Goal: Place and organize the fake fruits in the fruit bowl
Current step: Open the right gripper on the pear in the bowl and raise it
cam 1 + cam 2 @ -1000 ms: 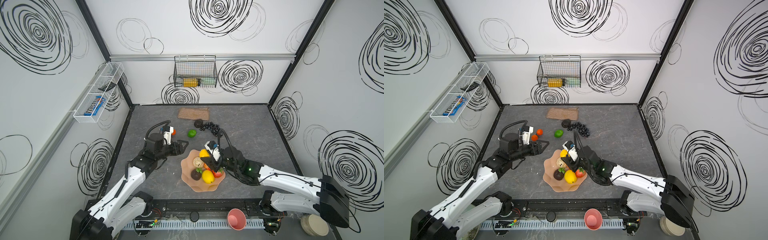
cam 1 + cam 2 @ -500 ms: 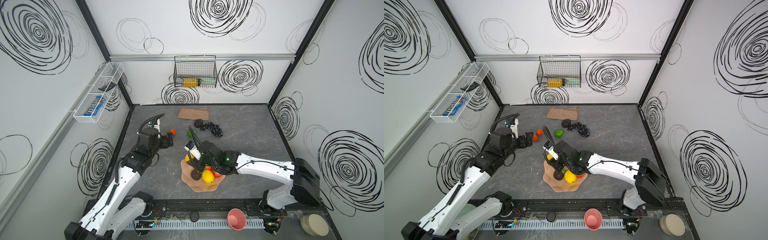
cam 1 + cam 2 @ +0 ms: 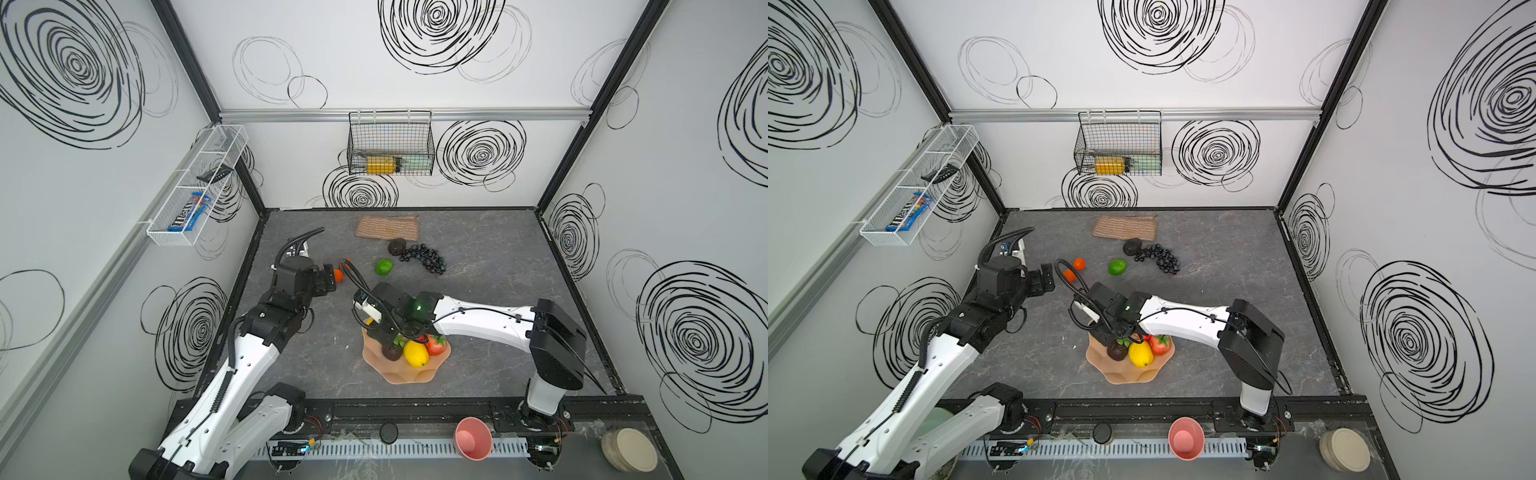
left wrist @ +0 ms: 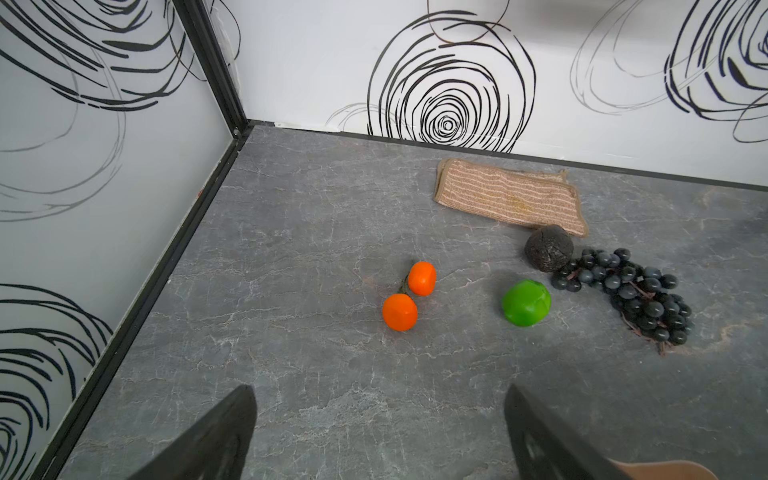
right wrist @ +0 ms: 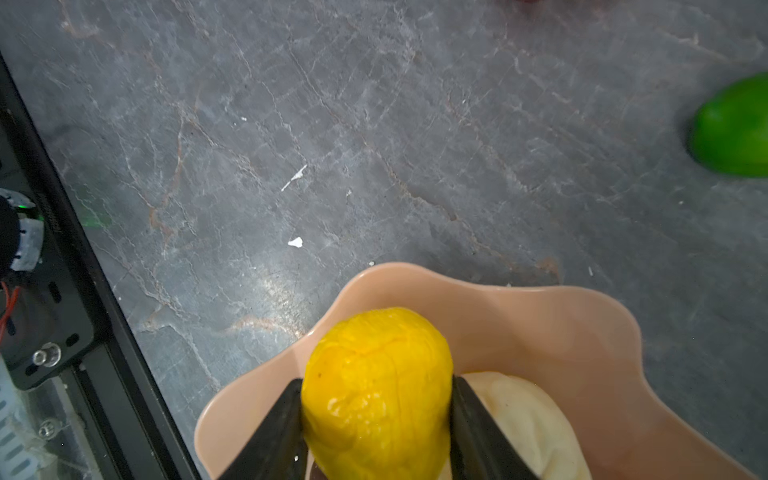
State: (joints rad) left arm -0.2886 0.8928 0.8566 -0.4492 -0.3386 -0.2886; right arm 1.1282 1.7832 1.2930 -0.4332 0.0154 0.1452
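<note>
Scalloped peach-pink fruit bowl [image 3: 405,374] at the table's near middle, holding a lemon [image 3: 415,353], strawberry [image 3: 435,345], dark avocado [image 3: 391,352] and cream pear [image 5: 523,411]. Tan woven mat [image 3: 386,227] by the back wall. Right gripper [image 5: 376,384] over the bowl's far rim, clamped on a second yellow lemon [image 5: 374,349]. Left gripper [image 4: 379,390] spread wide, held high above the table. On bare table: black grape bunch [image 3: 424,259] touching a second avocado [image 3: 397,247], green lime [image 3: 384,267] nearby, two oranges [image 4: 400,311] side by side.
</note>
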